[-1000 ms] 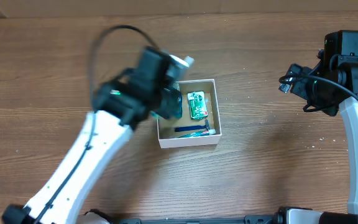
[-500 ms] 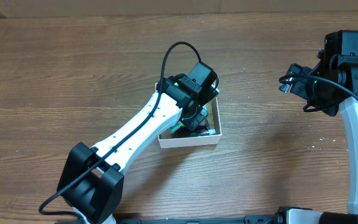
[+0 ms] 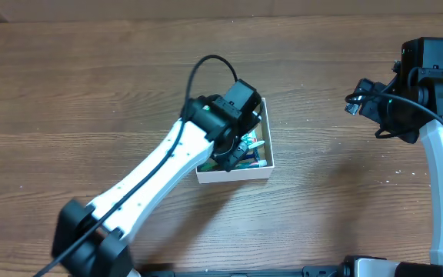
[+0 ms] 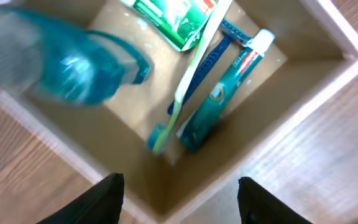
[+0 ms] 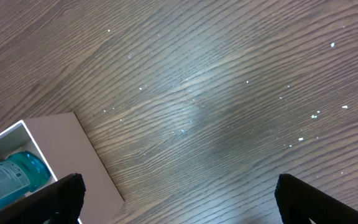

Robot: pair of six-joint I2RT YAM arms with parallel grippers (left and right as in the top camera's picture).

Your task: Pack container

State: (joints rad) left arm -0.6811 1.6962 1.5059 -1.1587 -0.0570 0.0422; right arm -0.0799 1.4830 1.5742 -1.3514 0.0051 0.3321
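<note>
The container [image 3: 233, 175], a white-walled box with a brown floor [image 4: 110, 134], lies mid-table. My left gripper [image 4: 179, 202] hangs over its near corner, open, with nothing between its black fingers [image 4: 107, 199]. Inside lie a green packet [image 4: 173, 18], a white-and-green toothbrush [image 4: 194, 74], a blue razor [image 4: 215, 55] and a teal toothpaste tube [image 4: 222, 93]. A teal bottle [image 4: 73, 62] shows blurred at the box's left side, apart from the fingers. My right gripper [image 5: 194, 202] stands open over bare wood at the far right.
In the right wrist view a corner of the container [image 5: 73, 149] shows at the lower left with the teal bottle [image 5: 11, 177] inside. The left arm [image 3: 152, 185] stretches from the front left across the box. The right arm [image 3: 406, 100] stays by the right edge.
The left arm swung right over the container with the toothbrush in its jaws. The jaws then opened and the toothbrush left them. The right arm has not moved.
</note>
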